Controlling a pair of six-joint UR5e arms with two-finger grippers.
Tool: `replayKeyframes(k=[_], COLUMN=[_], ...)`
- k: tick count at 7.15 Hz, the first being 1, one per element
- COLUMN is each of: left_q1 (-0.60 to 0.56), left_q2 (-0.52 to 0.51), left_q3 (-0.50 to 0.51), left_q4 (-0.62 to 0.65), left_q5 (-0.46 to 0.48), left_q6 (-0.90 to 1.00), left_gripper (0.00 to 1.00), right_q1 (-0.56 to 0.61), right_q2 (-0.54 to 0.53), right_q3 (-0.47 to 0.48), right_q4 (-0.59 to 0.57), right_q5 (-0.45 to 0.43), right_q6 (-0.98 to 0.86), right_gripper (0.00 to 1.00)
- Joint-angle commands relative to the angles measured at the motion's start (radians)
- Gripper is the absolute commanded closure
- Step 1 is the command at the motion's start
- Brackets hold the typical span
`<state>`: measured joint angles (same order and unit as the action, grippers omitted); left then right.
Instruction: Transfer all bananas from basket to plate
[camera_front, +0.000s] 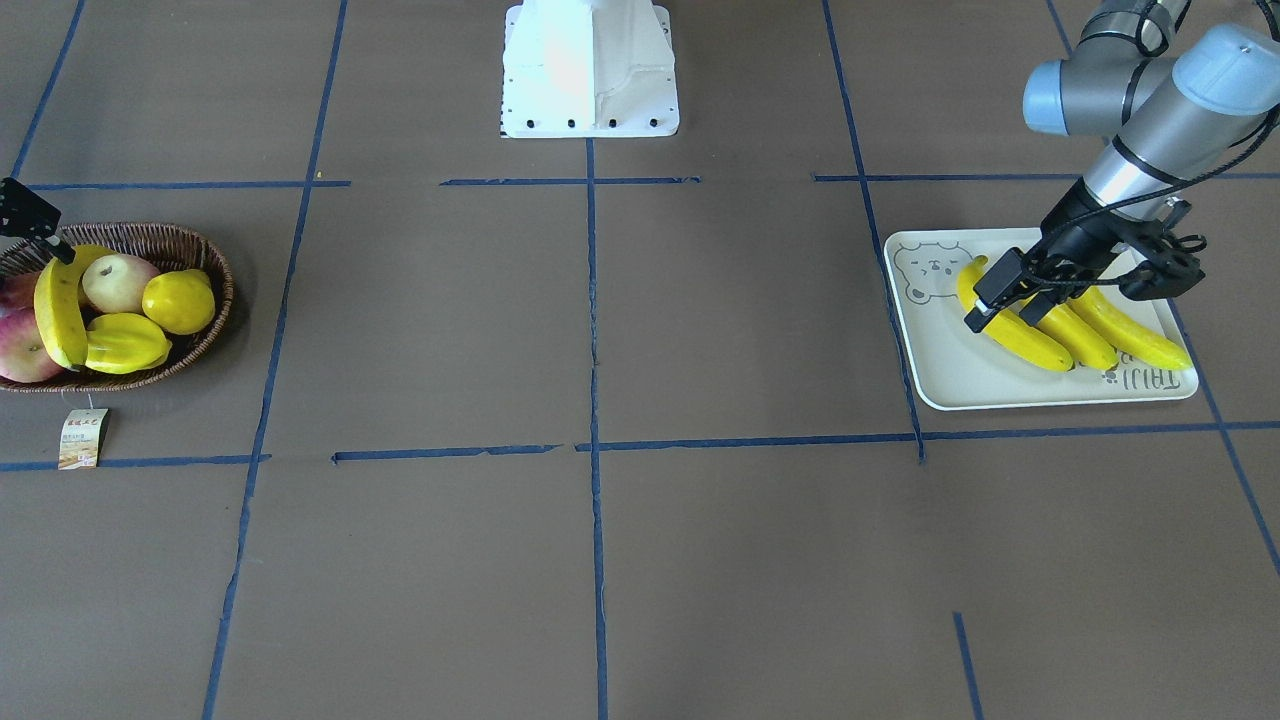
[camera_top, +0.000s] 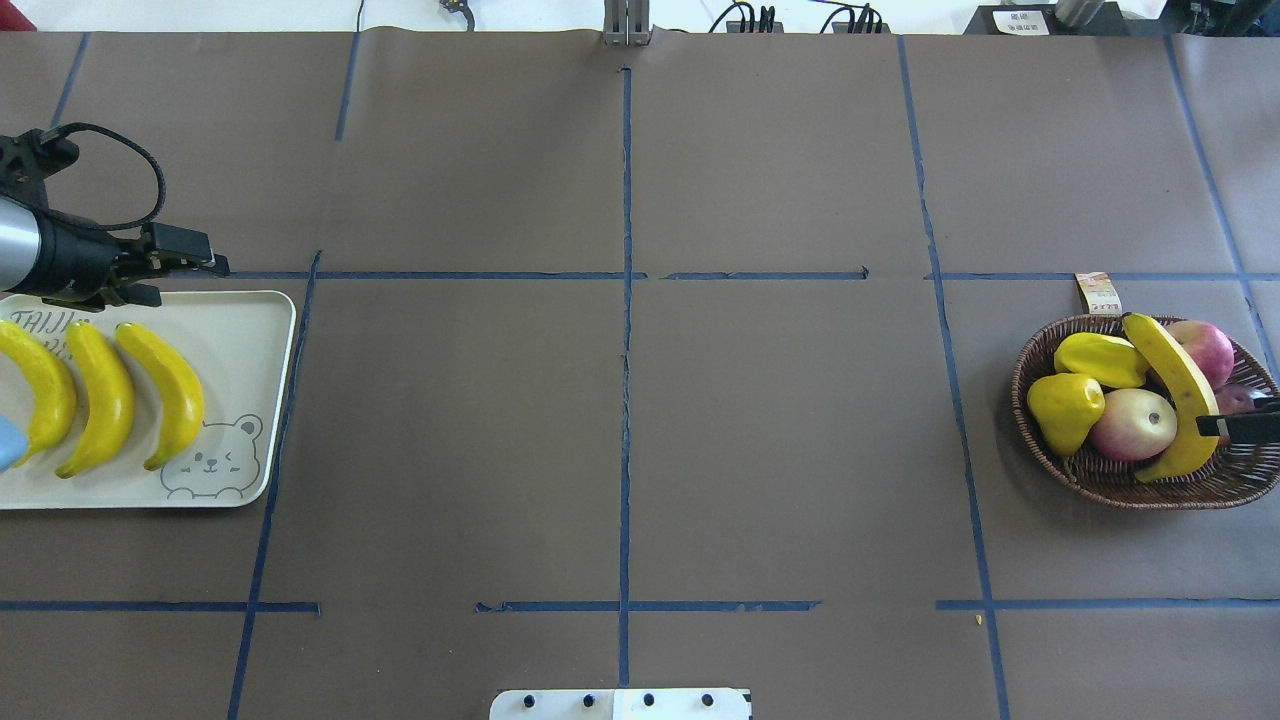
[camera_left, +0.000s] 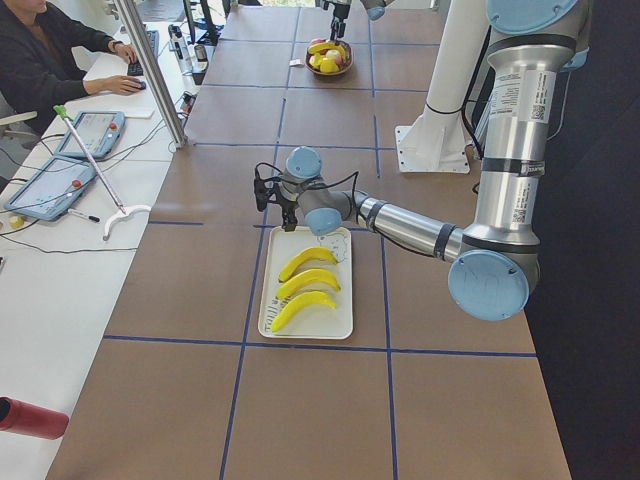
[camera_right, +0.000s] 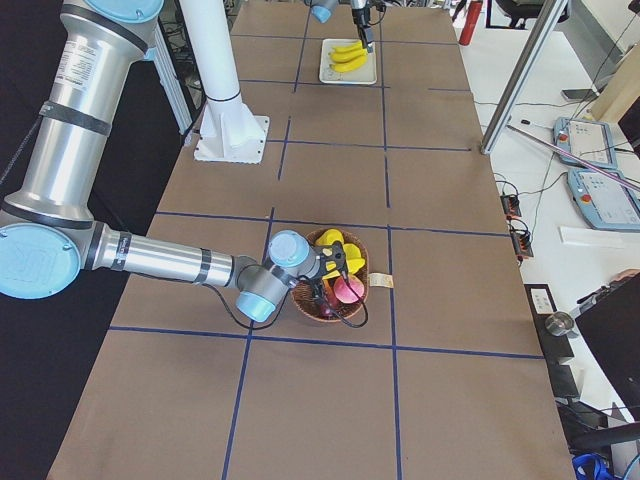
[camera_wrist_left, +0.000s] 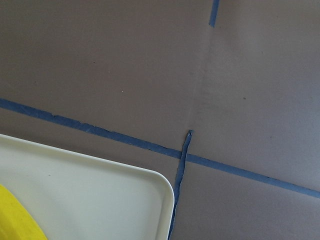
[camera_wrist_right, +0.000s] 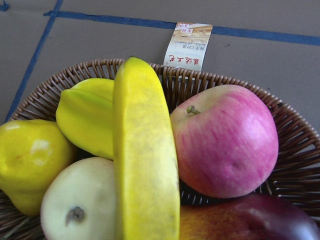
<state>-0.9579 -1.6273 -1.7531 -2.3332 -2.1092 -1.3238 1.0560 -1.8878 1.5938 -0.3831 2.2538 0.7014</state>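
Observation:
Three yellow bananas (camera_front: 1010, 335) lie side by side on the cream bear-face plate (camera_front: 950, 380), also in the overhead view (camera_top: 170, 390). My left gripper (camera_front: 1005, 305) hovers over the plate's (camera_top: 240, 340) far edge, open and empty. The fourth banana (camera_top: 1175, 380) lies on top of the other fruit in the wicker basket (camera_top: 1100, 480). It fills the right wrist view (camera_wrist_right: 145, 165). My right gripper (camera_top: 1235, 425) is just over that banana's near end. Only one finger shows, but the gripper is open.
The basket (camera_front: 225, 290) also holds a lemon-like fruit (camera_front: 180, 300), a starfruit (camera_front: 125, 343), apples (camera_front: 118, 282) and a paper tag (camera_front: 82, 438). The white robot base (camera_front: 590, 70) stands at mid-table. An operator (camera_left: 40, 60) sits beyond the table's far side.

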Motion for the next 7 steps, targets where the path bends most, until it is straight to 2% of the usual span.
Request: replayKeyframes(k=[1,2,3,4,5,6,7], left_q1=[0.001,0.001,0.001,0.001,0.001,0.001,0.001], left_q2=[0.000,0.000,0.000,0.000,0.000,0.000,0.000], left_q3=[0.001,0.001,0.001,0.001,0.003,0.003,0.003], left_q4=[0.000,0.000,0.000,0.000,0.000,0.002,0.002], left_q5=[0.000,0.000,0.000,0.000,0.000,0.000,0.000], left_q6=[0.000,0.002,0.002,0.002,0.002,0.002,0.000], left_gripper=[0.01,0.01,0.01,0.01,0.01,0.01,0.01], right_q1=[-0.001,-0.001,-0.001,0.001,0.001,0.001,0.002], right_q2=[0.006,0.007,0.012,0.012,0.012,0.012,0.012], right_q3=[0.000,0.000,0.002,0.000,-0.001,-0.001,0.002], right_q4=[0.001,0.001,0.001,0.001,0.001,0.003,0.009], right_q5=[0.039,0.047,0.050,0.064,0.070,0.081,0.108], right_q6=[0.001,0.001,0.001,0.001,0.001,0.001,0.001], right_gripper=[0.12,0.19,0.19,0.35,0.63,0.88,0.96])
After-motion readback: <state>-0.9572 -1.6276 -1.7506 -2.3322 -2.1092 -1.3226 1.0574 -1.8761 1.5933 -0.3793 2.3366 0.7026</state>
